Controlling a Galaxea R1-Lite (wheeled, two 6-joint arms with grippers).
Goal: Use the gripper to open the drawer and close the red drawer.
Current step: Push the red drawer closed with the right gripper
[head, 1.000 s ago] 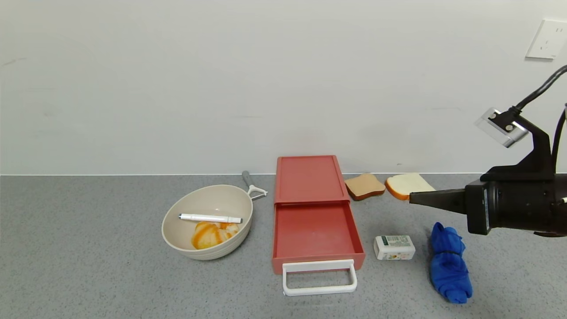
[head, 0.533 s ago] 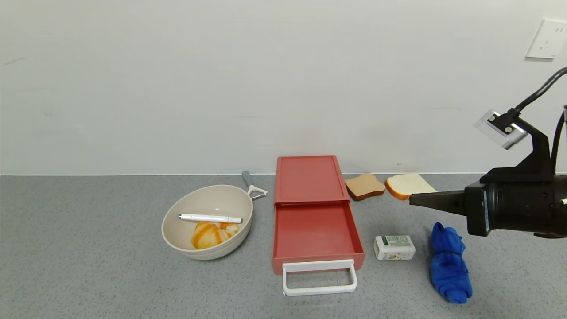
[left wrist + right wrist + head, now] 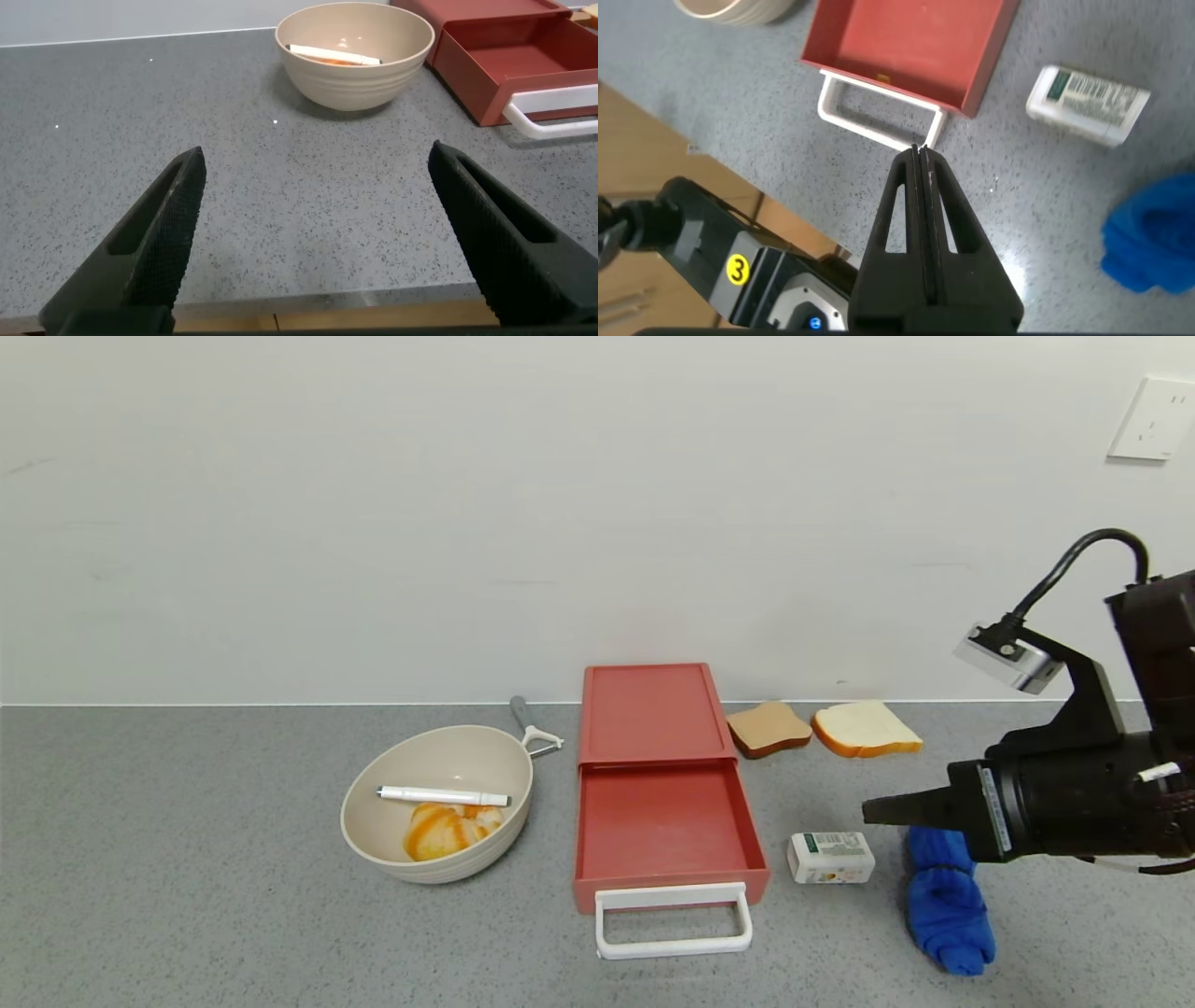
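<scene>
The red drawer (image 3: 665, 784) lies mid-table with its tray pulled out toward me and its white loop handle (image 3: 672, 920) at the front; it also shows in the right wrist view (image 3: 910, 42) and the left wrist view (image 3: 523, 56). My right gripper (image 3: 868, 810) is shut and empty, hanging in the air to the right of the drawer, above a small white box (image 3: 831, 857). In its wrist view its tips (image 3: 921, 149) sit just off the handle's corner (image 3: 878, 117). My left gripper (image 3: 313, 177) is open and empty over bare table near the front edge.
A beige bowl (image 3: 439, 803) with a white marker and orange-striped item sits left of the drawer, a peeler (image 3: 532, 723) behind it. Two bread slices (image 3: 822, 728) lie behind right. A blue cloth bundle (image 3: 948, 901) lies under my right arm.
My right gripper has dropped lower and toward the table front, from level with the bread slices to above the white box and blue cloth. The drawer has not moved.
</scene>
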